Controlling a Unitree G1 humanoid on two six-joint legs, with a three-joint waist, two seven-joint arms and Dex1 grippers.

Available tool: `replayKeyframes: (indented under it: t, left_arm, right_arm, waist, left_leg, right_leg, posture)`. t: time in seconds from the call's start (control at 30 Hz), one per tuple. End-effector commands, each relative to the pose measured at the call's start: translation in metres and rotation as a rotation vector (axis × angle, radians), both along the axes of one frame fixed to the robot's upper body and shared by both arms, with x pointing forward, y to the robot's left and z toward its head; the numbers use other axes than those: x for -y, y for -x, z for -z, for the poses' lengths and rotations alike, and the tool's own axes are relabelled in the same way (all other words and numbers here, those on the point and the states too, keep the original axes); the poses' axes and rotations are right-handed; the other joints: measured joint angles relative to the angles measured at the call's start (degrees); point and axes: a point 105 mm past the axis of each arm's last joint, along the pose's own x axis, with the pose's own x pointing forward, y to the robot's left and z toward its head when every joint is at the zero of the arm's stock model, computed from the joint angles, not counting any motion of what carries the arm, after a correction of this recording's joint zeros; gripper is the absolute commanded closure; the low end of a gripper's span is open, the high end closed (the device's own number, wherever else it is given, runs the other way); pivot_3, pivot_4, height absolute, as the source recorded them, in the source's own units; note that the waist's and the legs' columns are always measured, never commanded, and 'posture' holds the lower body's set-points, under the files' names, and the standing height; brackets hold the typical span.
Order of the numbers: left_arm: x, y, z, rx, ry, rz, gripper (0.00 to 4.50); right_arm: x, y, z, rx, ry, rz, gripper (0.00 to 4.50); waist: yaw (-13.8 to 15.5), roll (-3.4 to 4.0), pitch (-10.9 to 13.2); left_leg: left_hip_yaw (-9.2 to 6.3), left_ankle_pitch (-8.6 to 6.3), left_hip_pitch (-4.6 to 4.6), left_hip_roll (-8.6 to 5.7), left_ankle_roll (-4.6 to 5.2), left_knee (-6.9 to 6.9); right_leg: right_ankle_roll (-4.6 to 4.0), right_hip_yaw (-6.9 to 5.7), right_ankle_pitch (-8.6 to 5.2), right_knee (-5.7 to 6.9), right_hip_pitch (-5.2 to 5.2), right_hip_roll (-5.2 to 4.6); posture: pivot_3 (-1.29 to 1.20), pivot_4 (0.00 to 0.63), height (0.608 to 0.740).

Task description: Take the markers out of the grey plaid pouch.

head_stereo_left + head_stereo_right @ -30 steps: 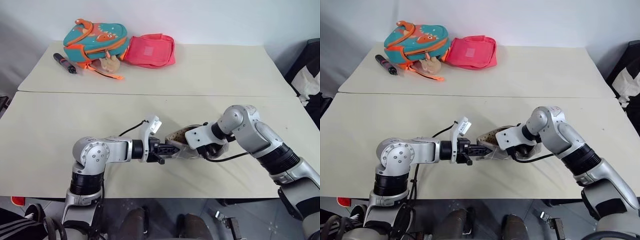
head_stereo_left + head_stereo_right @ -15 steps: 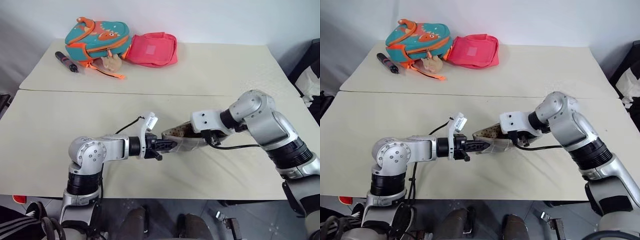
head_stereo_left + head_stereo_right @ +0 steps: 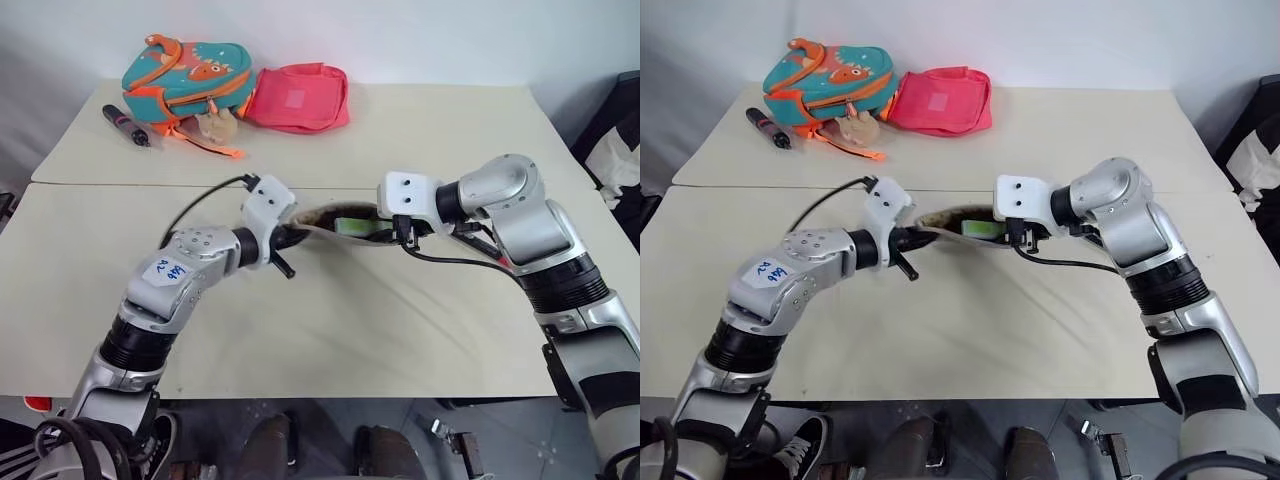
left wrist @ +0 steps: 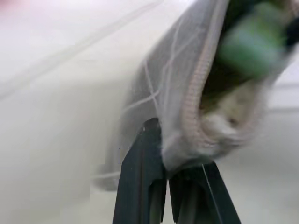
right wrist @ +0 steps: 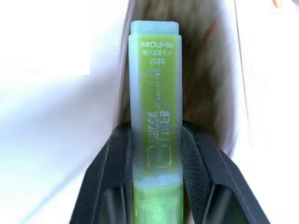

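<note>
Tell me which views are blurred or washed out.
Left wrist view: smeared, the grey plaid pouch and something green inside it soft. Right wrist view: surroundings bleached white, the lime green marker sharp enough to read its print. Both eye views: evenly lit and crisp.

Right gripper (image 5: 156, 161) squeezing a lime green marker (image 5: 154, 98) between two black fingers (image 5: 122, 161), low in the middle of the frame. Marker pointing straight up the frame, white writing on its side. Open mouth of the grey plaid pouch (image 5: 205, 84) right behind it, brownish inside.
</note>
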Motion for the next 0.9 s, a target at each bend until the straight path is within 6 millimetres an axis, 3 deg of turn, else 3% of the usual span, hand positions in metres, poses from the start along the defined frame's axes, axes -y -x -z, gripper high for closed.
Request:
replayKeyframes:
  t: [0.03,0.17,0.27,0.4,0.47,0.63,0.7,0.8,0.9]
  left_arm:
    - [-0.001,-0.002,-0.017,0.149,-0.081,0.022,4.5]
    - [-0.008,-0.001,0.001,0.175,-0.153,-0.004,4.5]
    - [-0.021,-0.003,0.01,0.151,-0.131,-0.065,4.5]
    - [-0.046,-0.008,0.005,0.138,-0.051,-0.171,4.5]
    - [-0.055,-0.01,0.003,0.127,-0.018,-0.205,4.5]
    - [-0.072,-0.008,-0.011,0.028,0.206,-0.248,4.5]
    - [-0.078,-0.006,-0.019,-0.05,0.324,-0.245,4.5]
    - [-0.081,0.002,-0.021,-0.155,0.374,-0.207,4.5]
    - [-0.092,0.005,-0.024,-0.211,0.398,-0.232,4.5]
  right_arm:
    - [-0.016,0.0,-0.015,0.069,-0.123,-0.027,3.44]
    - [-0.023,0.002,-0.019,0.077,-0.175,-0.036,3.44]
    - [0.001,0.008,-0.011,0.052,-0.074,-0.032,3.44]
    - [0.023,0.03,-0.043,-0.045,-0.207,-0.021,3.44]
    - [0.04,0.034,-0.044,-0.081,-0.201,0.028,3.44]
    - [0.093,0.02,0.006,-0.076,-0.016,0.242,3.44]
    - [0.115,0.013,0.035,-0.063,0.068,0.319,3.44]
    - [0.124,0.008,0.058,-0.076,0.05,0.378,3.44]
    - [0.116,0.001,0.056,-0.058,-0.045,0.402,3.44]
  waist:
    - [0.0,0.0,0.0]
    - [-0.1,0.0,0.0]
    - [0.1,0.01,0.0]
    - [0.0,-0.02,0.0]
    - [-0.1,0.0,0.0]
    - [0.1,-0.11,0.0]
    - [0.1,-0.16,0.0]
    - [0.0,-0.15,0.0]
    - [-0.4,-0.18,0.0]
  left_leg:
    - [0.02,0.02,-0.08,0.01,0.03,0.0]
    - [0.1,0.03,-0.14,0.05,0.05,0.0]
    - [0.15,0.03,-0.14,0.06,0.07,0.06]
    - [0.23,-0.03,-0.14,0.06,0.17,0.13]
    - [0.26,-0.03,-0.12,0.13,0.17,0.14]
    - [0.37,-0.1,-0.03,0.17,0.2,0.14]
    - [0.47,-0.1,-0.03,0.16,0.22,0.18]
    - [0.5,-0.09,-0.03,0.16,0.24,0.21]
    - [0.55,-0.08,0.11,0.21,0.22,0.2]
  right_leg:
    - [0.0,0.02,0.0,0.03,-0.11,0.0]
    - [0.0,0.06,0.0,0.1,-0.23,0.04]
    - [0.0,0.1,0.0,0.15,-0.25,0.02]
    - [0.02,0.19,0.01,0.25,-0.31,-0.05]
    - [-0.01,0.19,0.03,0.28,-0.33,-0.03]
    - [-0.02,0.18,0.03,0.25,-0.26,-0.06]
    - [-0.01,0.21,0.04,0.28,-0.29,-0.12]
    - [0.0,0.24,0.05,0.33,-0.3,-0.11]
    - [0.0,0.32,0.05,0.36,-0.24,-0.03]
  posture:
    - [0.0,0.15,0.74]
    - [0.0,0.15,0.74]
    - [0.0,0.15,0.74]
    - [0.0,0.15,0.74]
    - [0.0,0.15,0.74]
    - [0.0,0.15,0.74]
    - [0.0,0.15,0.74]
    - [0.0,0.15,0.74]
    - [0.0,0.15,0.74]
